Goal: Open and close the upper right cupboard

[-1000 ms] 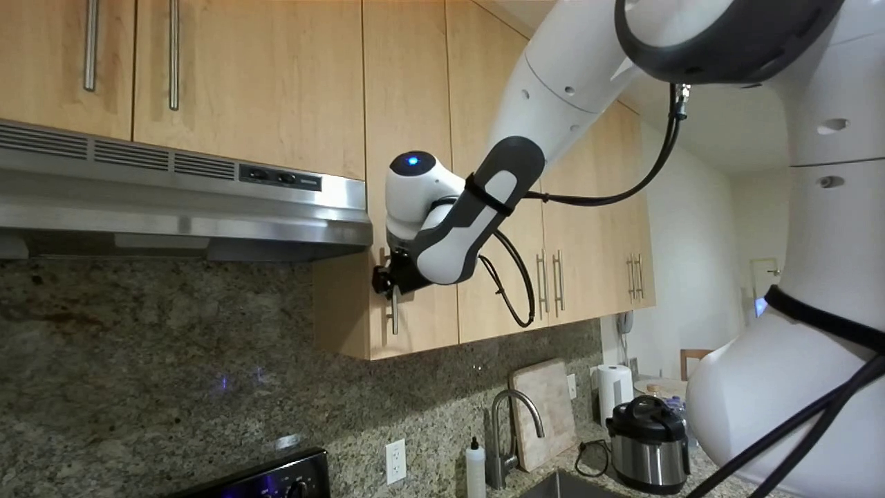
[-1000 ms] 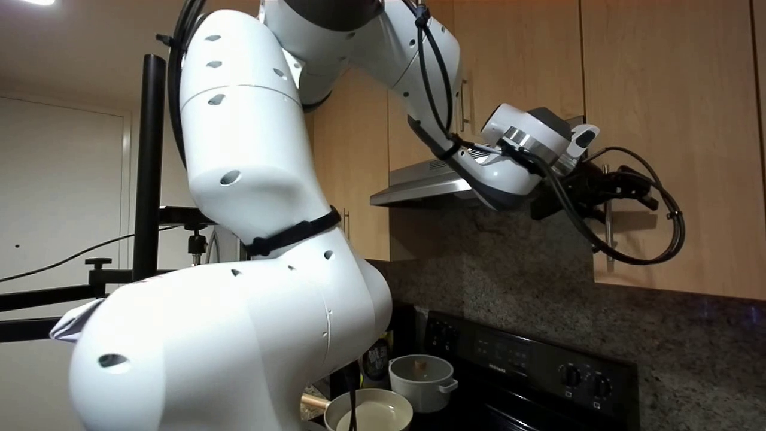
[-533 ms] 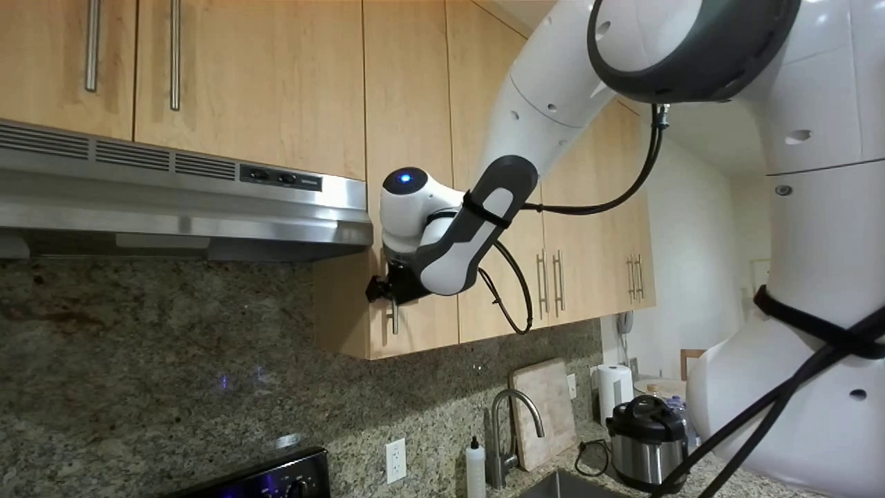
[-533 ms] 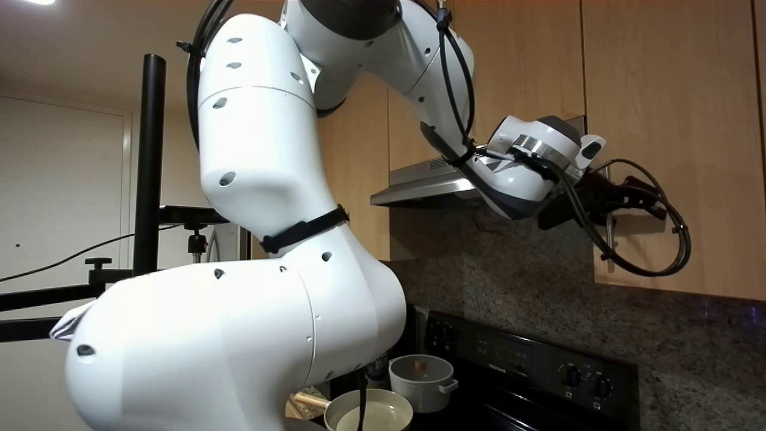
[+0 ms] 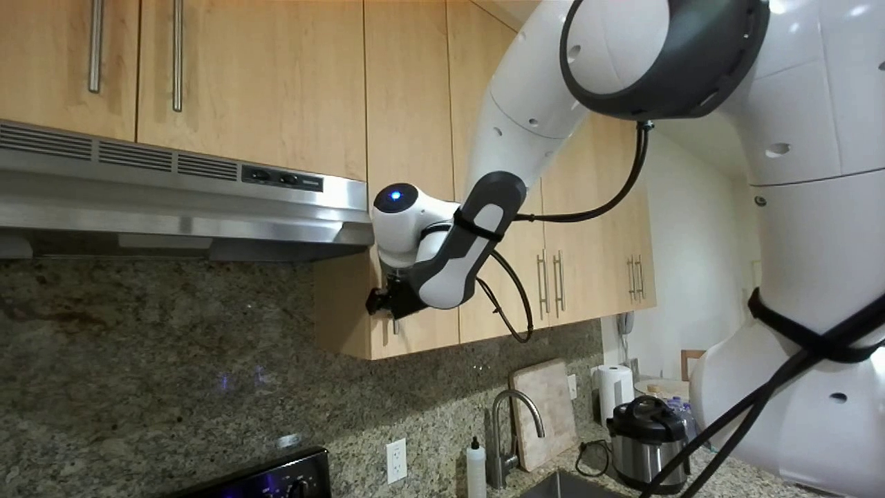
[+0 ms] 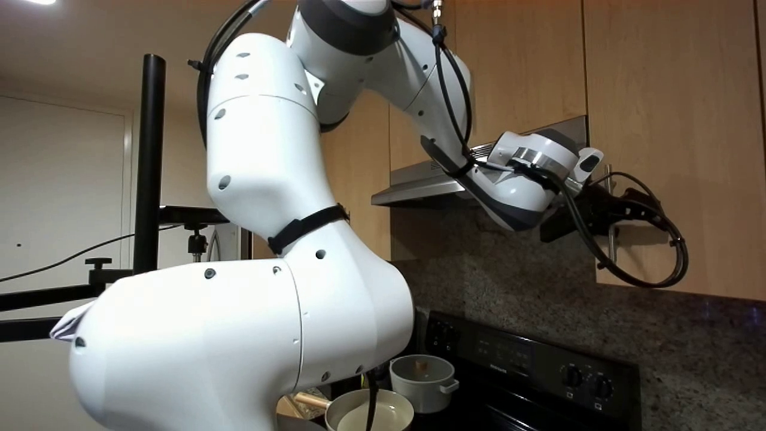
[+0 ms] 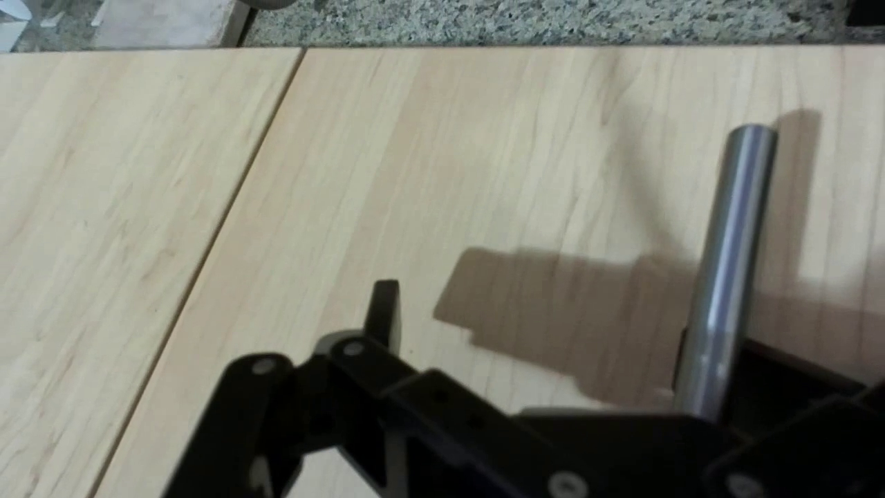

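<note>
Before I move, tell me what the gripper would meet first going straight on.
Most likely the wooden door of the upper right cupboard, straight ahead of the open gripper. In the wrist view the bar handle overlaps part of the gripper and might be brushed first; depth is unclear there.

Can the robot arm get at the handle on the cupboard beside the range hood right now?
Likely yes: the open pincer is at the bar handle, nothing visible in between; whether it touches isn't clear.

Dark shadow (image 7: 567, 304) on pale cupboard door (image 7: 511, 187), overexposed white arm (image 6: 227, 323), dim stove (image 6: 532, 371), foreground soft in wrist view
</note>
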Available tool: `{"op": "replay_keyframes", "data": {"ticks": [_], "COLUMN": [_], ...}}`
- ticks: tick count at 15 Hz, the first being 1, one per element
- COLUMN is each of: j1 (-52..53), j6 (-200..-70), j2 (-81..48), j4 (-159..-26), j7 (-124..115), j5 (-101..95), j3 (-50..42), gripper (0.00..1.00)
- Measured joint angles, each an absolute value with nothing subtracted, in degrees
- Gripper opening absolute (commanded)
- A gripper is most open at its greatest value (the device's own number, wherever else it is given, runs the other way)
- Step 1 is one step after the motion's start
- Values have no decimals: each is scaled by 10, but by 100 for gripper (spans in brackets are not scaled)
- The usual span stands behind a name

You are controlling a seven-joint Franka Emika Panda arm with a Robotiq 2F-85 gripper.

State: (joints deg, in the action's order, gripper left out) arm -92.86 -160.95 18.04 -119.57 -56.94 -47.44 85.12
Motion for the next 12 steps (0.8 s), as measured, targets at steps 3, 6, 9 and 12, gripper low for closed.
{"op": "replay_keyframes", "data": {"ticks": [3, 6, 9, 12], "j1": [-928, -914, -878, -838], "j6": [-1631, -1680, -1733, -1773], "j2": [181, 187, 199, 215], "j4": [-1206, -1227, -1257, -1289], "j7": [-588, -619, -662, -695], "j5": [-474, -474, -474, -474], "j3": [846, 815, 765, 713], "gripper": [100, 100, 100, 100]}}
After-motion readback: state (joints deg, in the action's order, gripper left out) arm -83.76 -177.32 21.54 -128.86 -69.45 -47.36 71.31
